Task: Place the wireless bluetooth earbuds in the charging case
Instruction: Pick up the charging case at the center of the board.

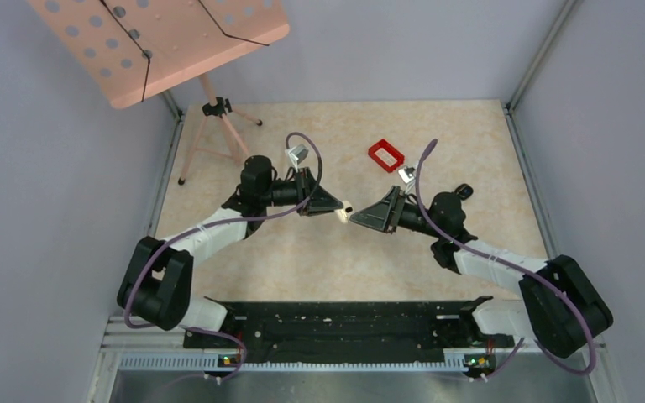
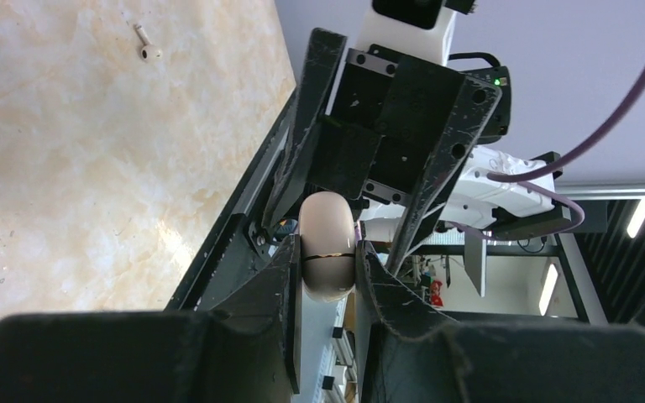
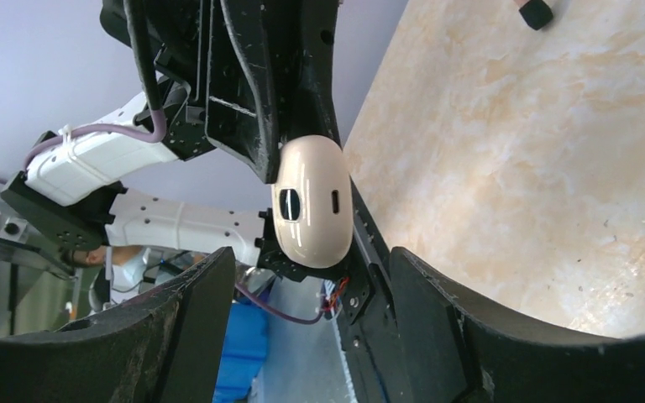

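Above mid-table, the left gripper (image 1: 334, 203) pinches the cream charging case (image 2: 327, 245) across its seam, lid seemingly shut. Facing it, the right gripper (image 1: 357, 220) gapes wide, empty; it should close squarely on the body half and pry gently. One pale earbud (image 2: 145, 49) lies apart on the table (image 1: 302, 252).

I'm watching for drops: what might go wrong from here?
The case is pinched only by the left end effector on its smooth rounded sides, above the table. A push from the open right end effector may make it slip. It looks shut, and one earbud lies on the table away from both arms.
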You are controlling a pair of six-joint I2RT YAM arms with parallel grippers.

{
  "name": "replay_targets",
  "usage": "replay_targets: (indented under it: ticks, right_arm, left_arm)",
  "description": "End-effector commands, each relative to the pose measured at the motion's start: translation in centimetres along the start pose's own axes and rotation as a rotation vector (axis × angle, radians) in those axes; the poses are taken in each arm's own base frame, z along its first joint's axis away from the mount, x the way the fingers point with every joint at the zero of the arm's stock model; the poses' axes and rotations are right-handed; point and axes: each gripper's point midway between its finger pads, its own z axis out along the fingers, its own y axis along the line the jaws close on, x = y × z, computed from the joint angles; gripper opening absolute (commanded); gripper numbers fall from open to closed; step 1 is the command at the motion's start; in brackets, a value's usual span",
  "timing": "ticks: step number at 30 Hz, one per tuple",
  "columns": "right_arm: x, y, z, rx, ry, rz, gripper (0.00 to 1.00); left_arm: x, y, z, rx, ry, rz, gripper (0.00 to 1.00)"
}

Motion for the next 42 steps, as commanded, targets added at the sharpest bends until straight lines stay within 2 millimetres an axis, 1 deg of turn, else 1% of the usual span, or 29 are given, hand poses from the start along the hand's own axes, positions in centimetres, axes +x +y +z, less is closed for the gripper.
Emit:
replay_targets:
  ticks: [1, 6, 14, 17, 20, 22, 23, 26, 27, 28, 29, 30, 31, 32, 33, 34, 37, 40, 41, 42]
  right_arm:
    - [-0.4, 1.7, 0.1, -0.1, -0.006, -0.038, 0.67]
    - [-1.0, 2.3, 0.6, -0.15, -0.026, -0.03, 0.62]
    - [-1.5, 3.3, 1.0, -0.251, -0.031, 0.007, 0.47]
    - [-1.4, 3.2, 1.0, -0.262, -0.024, 0.021, 0.43]
    - [-1.3, 3.0, 1.0, -0.258, -0.027, 0.028, 0.43]
    - [-1.3, 3.0, 1.0, -0.258, -0.026, 0.029, 0.39]
    - [-1.3, 3.0, 1.0, -0.258, -0.025, 0.027, 0.32]
    - [-1.5, 3.0, 1.0, -0.258, -0.031, 0.027, 0.06]
    - [-1.5, 2.9, 1.0, -0.254, -0.034, 0.032, 0.0]
    - [-1.5, 2.8, 1.1, -0.248, -0.038, 0.035, 0.0]
    - [-1.5, 2.6, 1.1, -0.242, -0.042, 0.036, 0.0]
    - [-1.7, 2.6, 1.0, -0.238, -0.053, 0.036, 0.0]
    - [-1.8, 2.4, 0.9, -0.23, -0.064, 0.04, 0.0]
    - [-1.9, 2.3, 0.8, -0.223, -0.075, 0.042, 0.0]
    - [-2.2, 2.1, 0.7, -0.214, -0.089, 0.044, 0.0]
    - [-2.3, 1.9, 0.6, -0.203, -0.099, 0.046, 0.0]
    - [-2.6, 1.4, 0.5, -0.164, -0.119, 0.041, 0.0]
    - [-3.1, 1.0, 0.4, -0.123, -0.15, 0.032, 0.0]
    - [-3.3, 1.0, 0.4, -0.114, -0.161, 0.031, 0.0]
    - [-3.5, 1.0, 0.4, -0.108, -0.171, 0.029, 0.0]
  left_arm:
    - [0.3, -2.6, -0.6, 0.072, -0.003, 0.08, 0.0]
    - [0.5, -2.7, -0.6, 0.075, 0.002, 0.08, 0.0]
    - [0.5, -2.8, -0.6, 0.075, 0.004, 0.076, 0.0]
    - [0.5, -2.8, -0.6, 0.075, 0.006, 0.075, 0.0]
    - [0.6, -2.7, -0.5, 0.074, 0.009, 0.074, 0.0]
    - [0.6, -2.7, -0.5, 0.075, 0.01, 0.075, 0.0]
    - [0.7, -2.8, -0.4, 0.075, 0.011, 0.075, 0.0]
    - [0.5, -3.0, -0.4, 0.077, 0.008, 0.08, 0.0]
    - [0.4, -3.0, -0.4, 0.072, 0.007, 0.078, 0.03]
    - [0.4, -2.9, -0.4, 0.061, 0.007, 0.077, 0.13]
    - [0.3, -2.7, -0.4, 0.048, 0.002, 0.077, 0.25]
    - [0.2, -2.6, -0.4, 0.031, -0.008, 0.079, 0.42]
    - [0.1, -2.3, -0.5, 0.009, -0.026, 0.082, 0.55]
    - [0.0, -2.2, -0.8, -0.018, -0.049, 0.085, 0.67]
    - [-0.2, -2.1, -1.0, -0.04, -0.076, 0.096, 0.74]
    - [-0.4, -1.8, -1.3, -0.066, -0.11, 0.104, 0.78]
    - [-0.9, -1.5, -2.1, -0.099, -0.213, 0.131, 0.83]
    - [-1.1, -2.2, -2.9, -0.069, -0.292, 0.171, 0.82]
    - [-1.1, -2.2, -3.1, -0.063, -0.313, 0.176, 0.81]
    - [-1.2, -2.2, -3.3, -0.062, -0.344, 0.178, 0.78]
